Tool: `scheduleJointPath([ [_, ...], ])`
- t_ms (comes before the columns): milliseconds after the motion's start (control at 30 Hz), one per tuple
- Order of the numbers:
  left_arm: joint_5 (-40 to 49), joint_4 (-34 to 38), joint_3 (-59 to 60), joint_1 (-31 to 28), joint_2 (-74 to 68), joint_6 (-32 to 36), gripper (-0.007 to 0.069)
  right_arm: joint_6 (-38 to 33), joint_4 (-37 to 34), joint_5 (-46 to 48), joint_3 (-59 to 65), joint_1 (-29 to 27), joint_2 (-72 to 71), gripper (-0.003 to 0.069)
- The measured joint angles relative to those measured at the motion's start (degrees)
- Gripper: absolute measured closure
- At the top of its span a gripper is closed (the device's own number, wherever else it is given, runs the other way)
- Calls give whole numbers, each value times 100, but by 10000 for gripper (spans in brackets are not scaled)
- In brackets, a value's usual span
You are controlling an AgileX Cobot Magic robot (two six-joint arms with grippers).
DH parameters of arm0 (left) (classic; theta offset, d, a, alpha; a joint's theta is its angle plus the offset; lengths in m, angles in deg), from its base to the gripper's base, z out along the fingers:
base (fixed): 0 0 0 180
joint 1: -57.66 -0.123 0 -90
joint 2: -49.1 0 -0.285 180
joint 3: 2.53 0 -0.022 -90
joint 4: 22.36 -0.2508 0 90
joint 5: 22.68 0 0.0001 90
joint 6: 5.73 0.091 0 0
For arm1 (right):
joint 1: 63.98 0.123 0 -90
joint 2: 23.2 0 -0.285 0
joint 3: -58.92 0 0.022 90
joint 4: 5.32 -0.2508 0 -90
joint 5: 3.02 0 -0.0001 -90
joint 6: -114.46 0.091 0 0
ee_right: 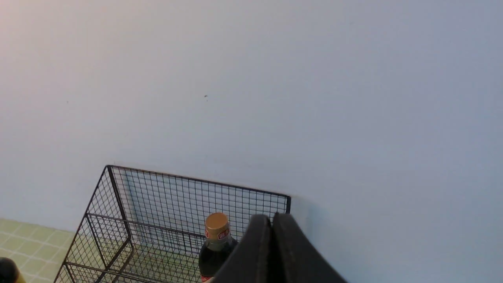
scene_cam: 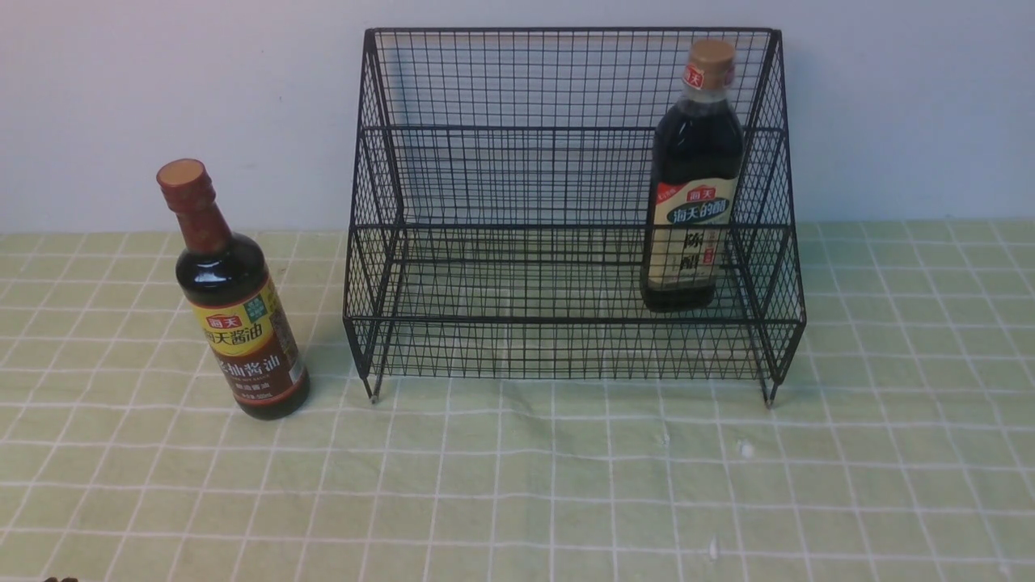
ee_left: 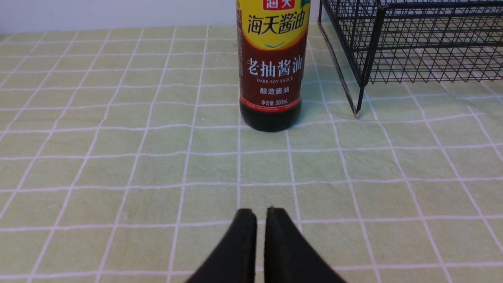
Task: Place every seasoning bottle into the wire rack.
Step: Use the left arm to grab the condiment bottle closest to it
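The black wire rack stands at the back against the wall. Upright in its lower tier at the right is the tan-capped seasoning bottle with a beige label, also seen in the right wrist view. The red-brown-capped seasoning bottle with a yellow-brown label stands on the cloth left of the rack. In the left wrist view this bottle is straight ahead of my left gripper, shut and empty, a short way off. My right gripper is shut and empty, raised above and apart from the tan-capped bottle. Neither gripper shows in the front view.
A green checked cloth covers the table. A pale wall rises right behind the rack. The rack's front left foot stands close to the right of the red-brown-capped bottle.
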State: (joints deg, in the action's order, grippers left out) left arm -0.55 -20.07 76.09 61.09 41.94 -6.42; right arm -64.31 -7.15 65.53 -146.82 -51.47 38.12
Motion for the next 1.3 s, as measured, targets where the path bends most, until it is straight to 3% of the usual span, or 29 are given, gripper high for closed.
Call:
scheduleJointPath([
  [200, 0, 0, 0, 0, 0, 0, 607, 23, -41, -1233, 2326, 0, -2116, 672],
  [233, 0, 0, 0, 0, 0, 0, 607, 23, -106, -1887, 3148, 0, -2765, 672],
  [400, 0, 0, 0, 0, 0, 0, 607, 30, -455, -3095, 5153, 0, -4198, 672],
  [667, 0, 0, 0, 0, 0, 0, 607, 7, -1101, -3342, 6737, 0, -4641, 673],
  [867, 0, 0, 0, 0, 0, 0, 607, -40, -615, -3476, 7498, 0, -4641, 673],
  [1100, 0, 0, 0, 0, 0, 0, 607, -40, 299, -4312, 8552, -17, -4843, 673],
  [1300, 0, 0, 0, 0, 0, 0, 607, -1, 535, -4622, 9541, -798, -5234, 673],
])
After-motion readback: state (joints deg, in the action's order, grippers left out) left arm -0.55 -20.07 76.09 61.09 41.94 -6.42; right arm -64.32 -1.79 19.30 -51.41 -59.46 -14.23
